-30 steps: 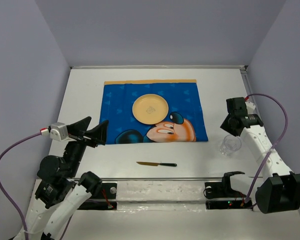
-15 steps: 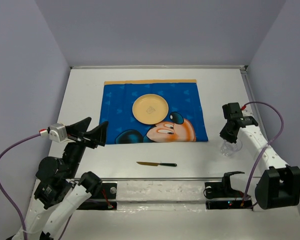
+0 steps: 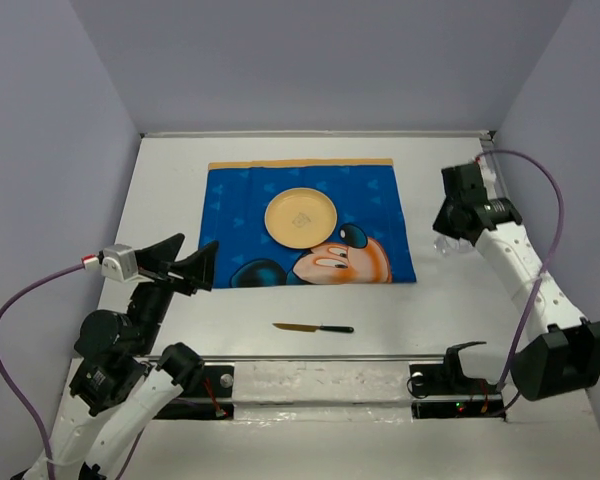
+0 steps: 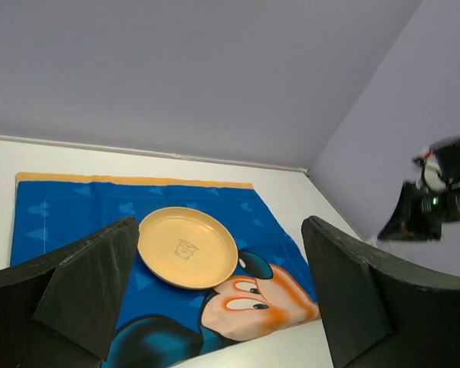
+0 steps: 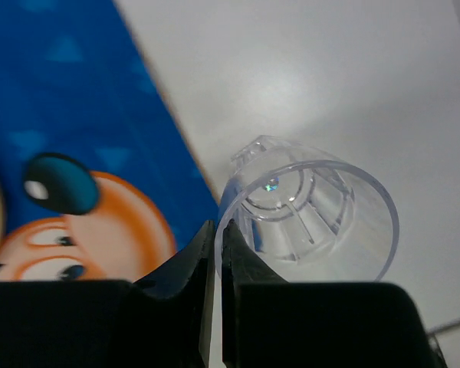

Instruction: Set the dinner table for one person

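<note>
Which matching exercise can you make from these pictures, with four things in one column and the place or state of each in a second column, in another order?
Things:
1. yellow plate
2. knife
3. clear plastic cup
4. left fingers

Places or states:
A. pinched at the rim by the right fingers
B. wide open, holding nothing
C. on the blue Mickey Mouse placemat
D. on the bare white table

Pairs: 1-C, 2-D, 3-A, 4-B.

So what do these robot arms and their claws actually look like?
The left arm and right arm are white tubes with chunky black joints. The left claw and right claw are black, each with two wedge-shaped fingers. A purple cable loops from each wrist.
</note>
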